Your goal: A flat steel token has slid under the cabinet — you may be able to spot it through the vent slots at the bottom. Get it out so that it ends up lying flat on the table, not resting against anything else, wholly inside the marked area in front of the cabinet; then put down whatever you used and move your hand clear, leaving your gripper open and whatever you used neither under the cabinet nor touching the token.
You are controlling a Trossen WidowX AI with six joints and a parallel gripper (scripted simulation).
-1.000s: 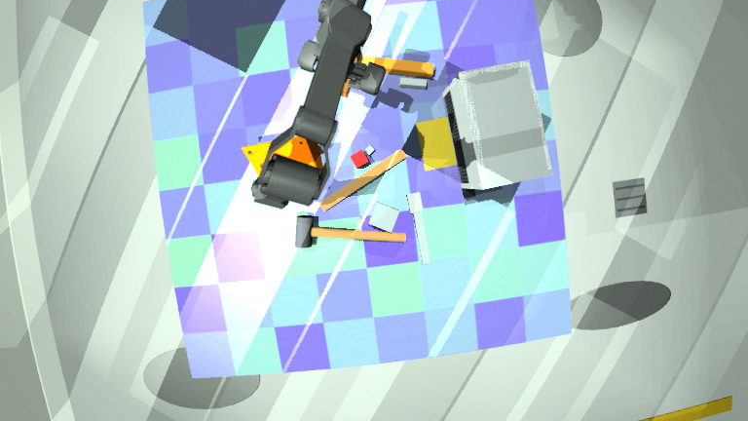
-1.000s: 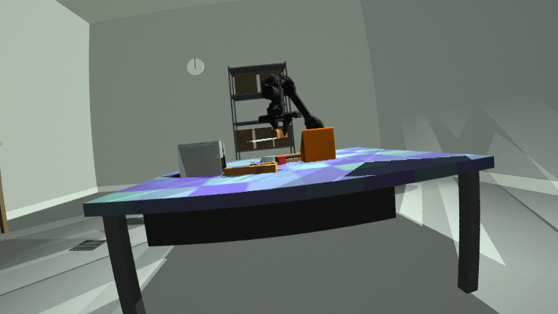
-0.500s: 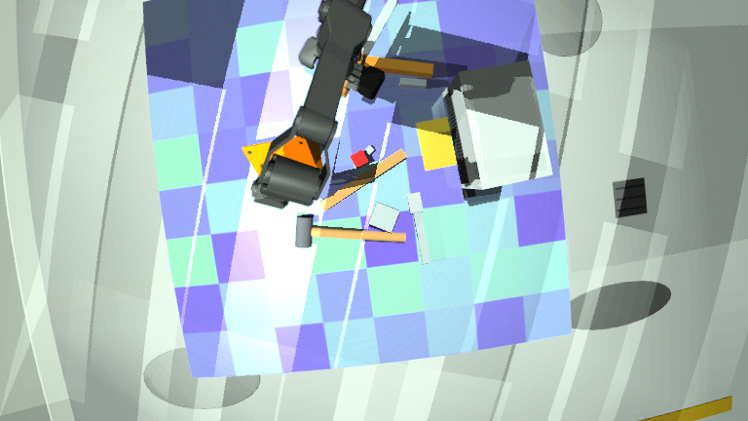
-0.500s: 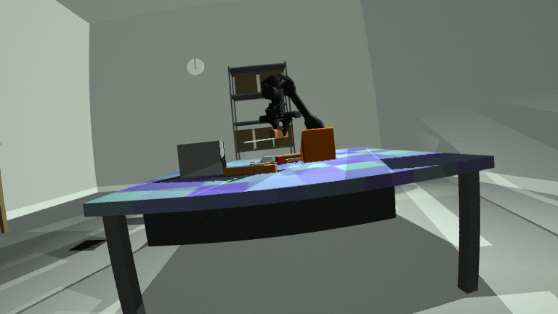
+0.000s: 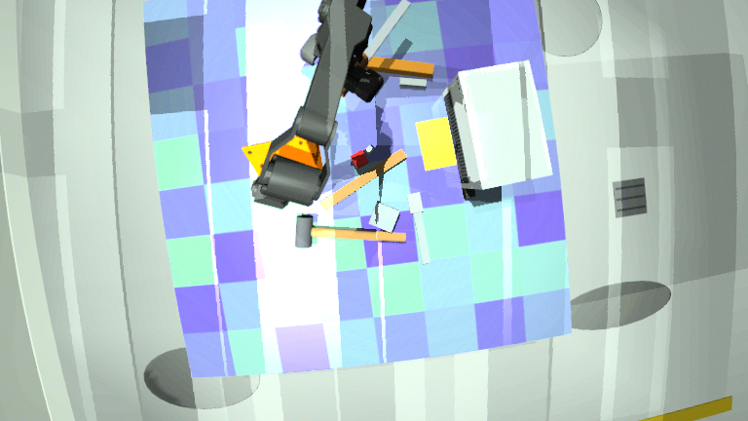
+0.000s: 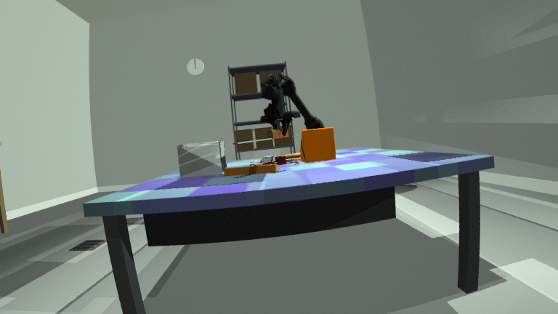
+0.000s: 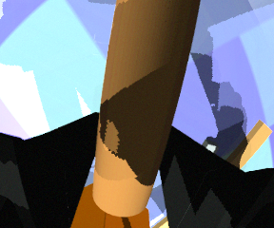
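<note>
The white cabinet point(image 5: 504, 124) point(image 6: 200, 160) stands at the right in the top view, its dark vent slots facing the arm. The yellow marked area point(image 5: 434, 143) lies in front of it; it shows no token. I cannot make out the token anywhere. My gripper point(image 6: 284, 130) point(image 7: 130, 125) is shut on a round wooden handle point(image 7: 139, 95) point(image 6: 277, 134), held above the table. A long grey shaft point(image 5: 390, 25), seemingly part of that tool, slants out past the arm in the top view. The fingers are hidden under the arm there.
An orange bar point(image 5: 408, 66) point(image 6: 251, 169) and a small pale bar point(image 5: 412, 83) lie near the cabinet. A red piece point(image 5: 358, 159), tan stick point(image 5: 363, 179), pale square point(image 5: 384, 216), mallet point(image 5: 304, 231) and pale stick point(image 5: 422, 234) lie between arm base and cabinet.
</note>
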